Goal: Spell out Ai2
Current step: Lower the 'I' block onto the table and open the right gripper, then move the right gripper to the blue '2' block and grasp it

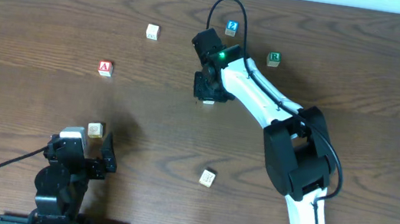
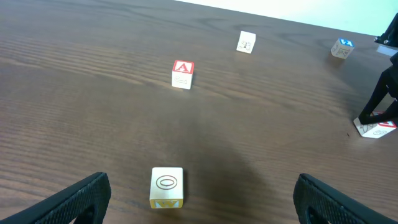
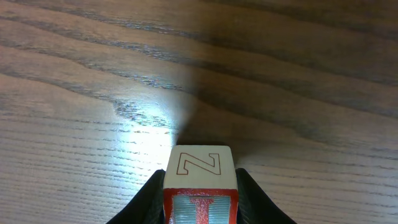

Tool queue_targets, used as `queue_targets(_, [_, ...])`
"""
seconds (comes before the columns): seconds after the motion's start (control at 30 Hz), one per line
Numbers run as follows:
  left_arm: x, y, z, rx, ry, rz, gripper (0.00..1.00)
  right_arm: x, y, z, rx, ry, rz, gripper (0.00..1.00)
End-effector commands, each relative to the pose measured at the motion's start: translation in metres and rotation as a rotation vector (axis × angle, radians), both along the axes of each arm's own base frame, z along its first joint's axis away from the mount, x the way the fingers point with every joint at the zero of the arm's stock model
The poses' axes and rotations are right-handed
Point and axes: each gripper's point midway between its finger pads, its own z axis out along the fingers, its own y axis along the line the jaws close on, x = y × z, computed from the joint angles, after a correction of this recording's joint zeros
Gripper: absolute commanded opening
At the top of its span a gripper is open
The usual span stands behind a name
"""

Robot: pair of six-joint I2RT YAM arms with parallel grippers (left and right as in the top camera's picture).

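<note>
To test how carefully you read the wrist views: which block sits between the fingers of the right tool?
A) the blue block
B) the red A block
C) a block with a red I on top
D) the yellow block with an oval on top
C: the right wrist view shows the I block, its top face bearing a red I, flanked closely on both sides by the fingers of the right tool.

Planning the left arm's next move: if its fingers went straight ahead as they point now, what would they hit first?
Probably the yellow O block, lying just ahead of the open left gripper, slightly left of centre between its fingers. The red A block lies farther on; depth is hard to judge.
</note>
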Motion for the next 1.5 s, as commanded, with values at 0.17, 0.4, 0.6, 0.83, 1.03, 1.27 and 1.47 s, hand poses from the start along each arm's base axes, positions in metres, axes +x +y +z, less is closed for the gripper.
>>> queue_targets(0.17, [0.000,0.000,-0.008,0.019,0.014,-0.007,0.95,0.000,0.002,-0.003,-0.021,-0.006,-0.011,0.42])
queue_targets(0.4, [0.000,0.000,-0.008,0.019,0.014,-0.007,0.95,0.000,0.002,-0.003,-0.021,-0.007,-0.010,0.49])
queue_targets(0.6, [0.000,0.000,-0.008,0.019,0.014,-0.007,0.95,0.015,-0.001,0.016,-0.005,-0.045,-0.013,0.63])
queue_targets(0.83, [0.000,0.000,-0.008,0.019,0.014,-0.007,0.95,0.059,-0.001,0.081,0.014,-0.197,0.075,0.86])
queue_targets(1.03, [0.000,0.000,-0.008,0.020,0.014,-0.007,0.96,0.075,0.005,0.097,0.020,-0.279,0.156,0.99])
queue_targets(1.27, [0.000,0.000,-0.008,0.019,0.014,-0.007,0.95,0.104,0.010,0.112,-0.042,-0.437,0.276,0.99])
queue_targets(1.47, [0.000,0.000,-0.008,0.019,0.014,-0.007,0.96,0.152,-0.016,0.112,-0.008,-0.540,0.161,0.99])
